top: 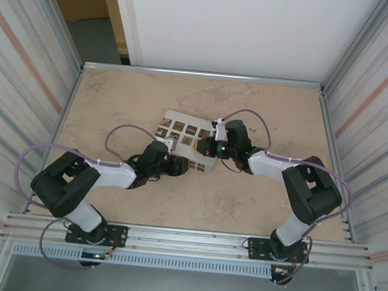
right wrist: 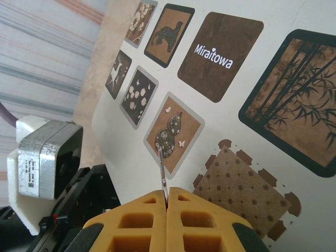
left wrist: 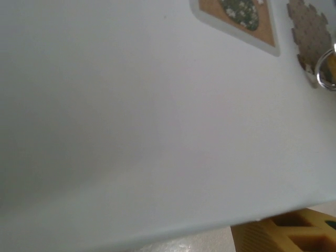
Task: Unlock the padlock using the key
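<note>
Two arms are working at the box (top: 183, 120). We are seeing the right gripper (right wrist: 166, 198) clamping the key (right wrist: 161, 168), whose tip is pointing at the gourd square (right wrist: 176, 131). The left gripper (top: 178, 166) is sitting at the box's near edge, and it is partly open.

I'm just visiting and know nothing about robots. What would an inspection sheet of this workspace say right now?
Surface: beige table, mottled.
Job's things: padlock not made out; thin silver blade, probably the key, pinched by the right gripper; silver ring over the white box, ownership unclear.
Clutter: white box with brown patterned squares, mid-table.
Grippers: right gripper shut on the blade over the box; left gripper at the box's near edge, partly open.
Cables: purple cables loop along both arms.
Surroundings: striped fabric curtains at both sides, white panel behind.
</note>
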